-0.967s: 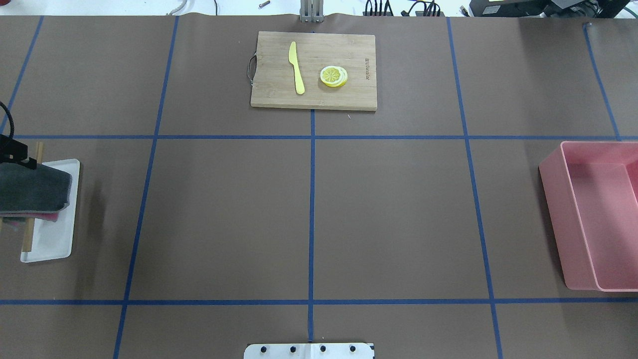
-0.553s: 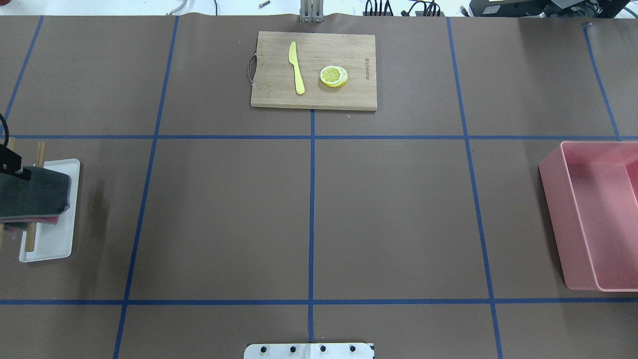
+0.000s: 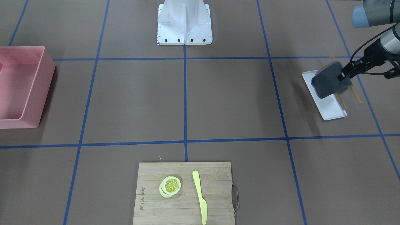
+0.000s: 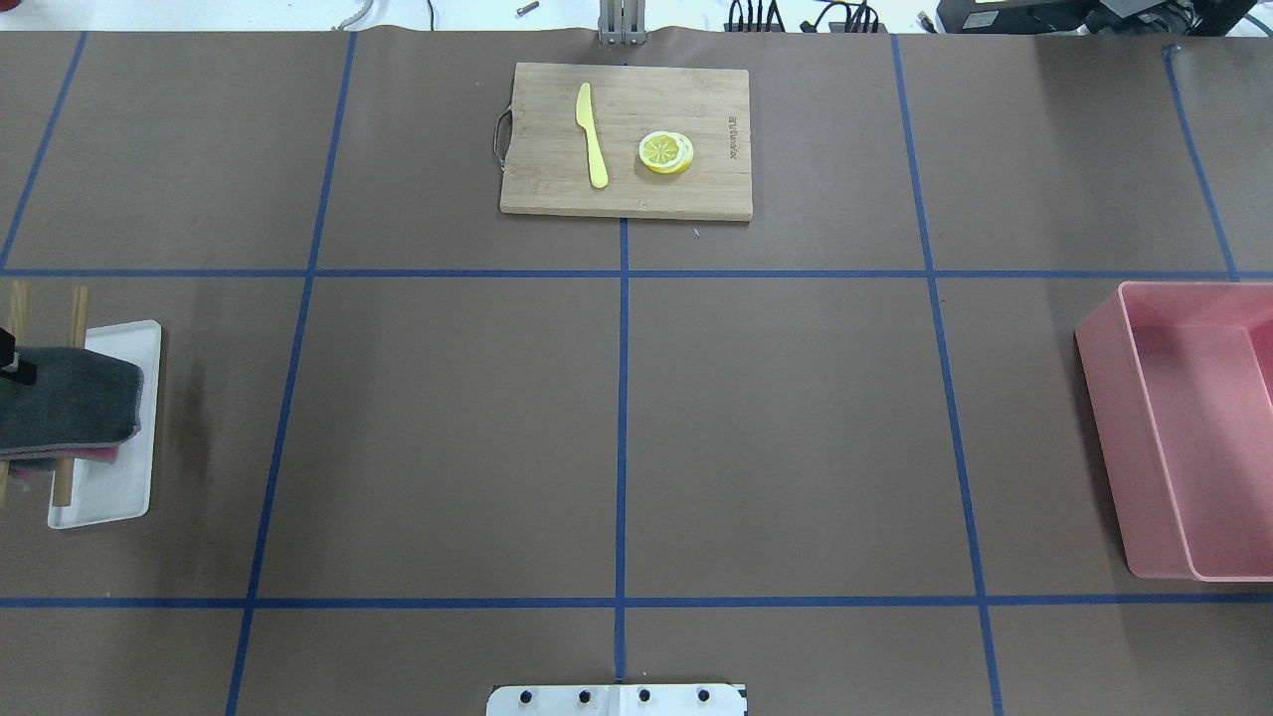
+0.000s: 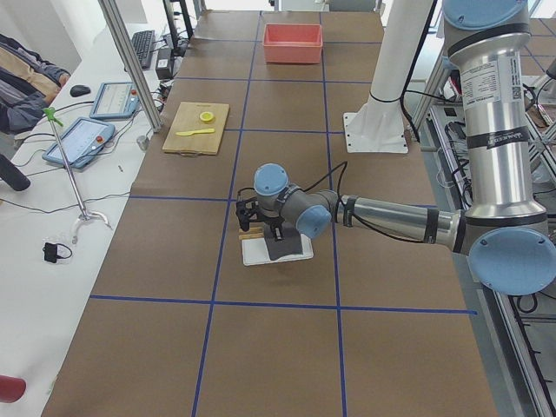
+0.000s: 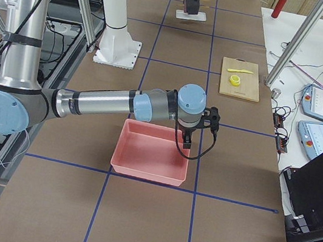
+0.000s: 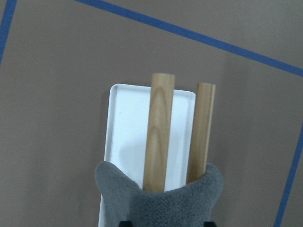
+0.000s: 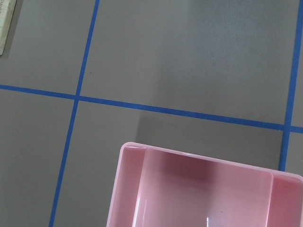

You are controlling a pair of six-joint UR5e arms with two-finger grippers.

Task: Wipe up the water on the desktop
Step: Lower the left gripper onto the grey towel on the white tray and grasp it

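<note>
The brown desktop point(image 4: 448, 428) with blue tape lines shows no water that I can make out. My left gripper point(image 3: 343, 76) is half open and closing on a folded grey cloth point(image 3: 328, 82) with a pink underside. The cloth hangs over a white tray point(image 3: 331, 111). The cloth also shows in the overhead view point(image 4: 70, 406) and in the left wrist view point(image 7: 161, 205). My right gripper point(image 6: 192, 133) hangs over the far rim of a pink bin point(image 6: 147, 152); I cannot tell whether it is open or shut.
Two wooden chopsticks point(image 7: 158, 137) lie along the white tray point(image 7: 125, 123) under the cloth. A bamboo cutting board point(image 4: 627, 139) at the far middle carries a yellow knife point(image 4: 592, 134) and lemon slices point(image 4: 665, 151). The pink bin point(image 4: 1183, 428) stands at the right edge.
My left gripper has drawn back toward the view's left edge and the robot's side, with the cloth not yet gripped. Both chopsticks now show behind the cloth.
</note>
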